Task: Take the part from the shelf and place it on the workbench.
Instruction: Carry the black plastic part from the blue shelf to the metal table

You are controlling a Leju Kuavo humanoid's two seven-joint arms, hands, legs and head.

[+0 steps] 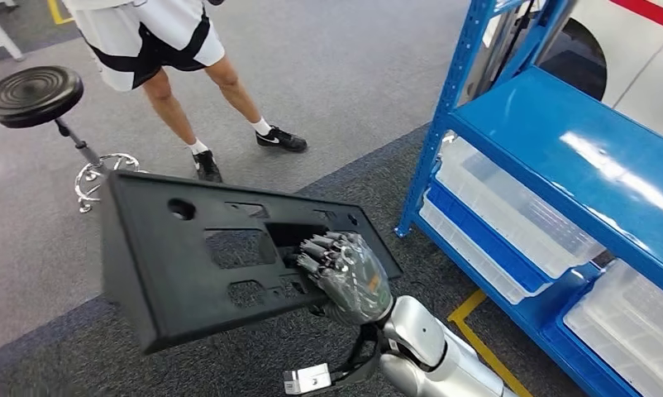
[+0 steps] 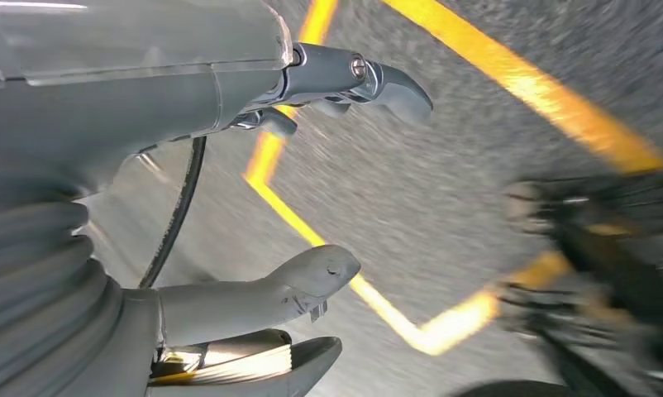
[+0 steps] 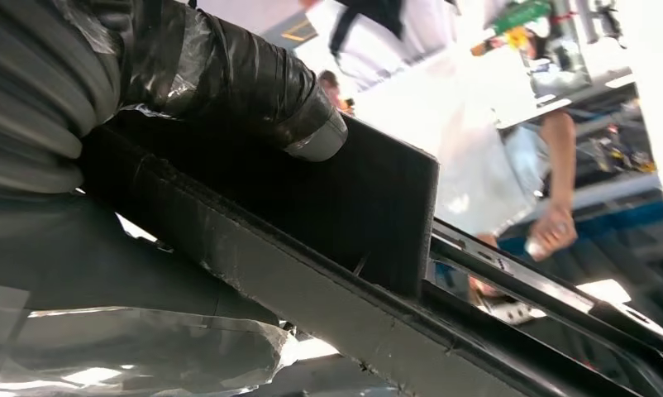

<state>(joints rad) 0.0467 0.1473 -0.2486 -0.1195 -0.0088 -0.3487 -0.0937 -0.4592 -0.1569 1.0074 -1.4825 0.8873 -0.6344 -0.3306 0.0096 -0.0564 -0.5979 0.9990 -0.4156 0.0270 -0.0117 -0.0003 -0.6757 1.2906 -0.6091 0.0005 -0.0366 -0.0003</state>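
Clearly, the right hand [image 1: 350, 277] grips the black part [image 1: 196, 248], its fingers [image 1: 316, 252] hooked into a cutout, carrying it above the grey floor [image 1: 328, 74] beside the blue shelf [image 1: 560, 141]. Meanwhile the left hand [image 2: 295, 281] hangs with fingers spread, holding nothing. A person [image 1: 159, 41] stands nearby.

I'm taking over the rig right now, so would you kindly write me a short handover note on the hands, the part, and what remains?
Right hand: grips the flat black plastic panel with cut-outs, fingers hooked through a central opening, panel held tilted above the grey carpet.
Left hand: holds nothing, fingers apart, hanging over the floor with yellow tape lines.
Blue metal shelf: to the robot's right, clear plastic bins on its lower levels.
Done: part is off the shelf.
Left: carry it to the workbench and set it down. A person and a black round stool stand ahead.
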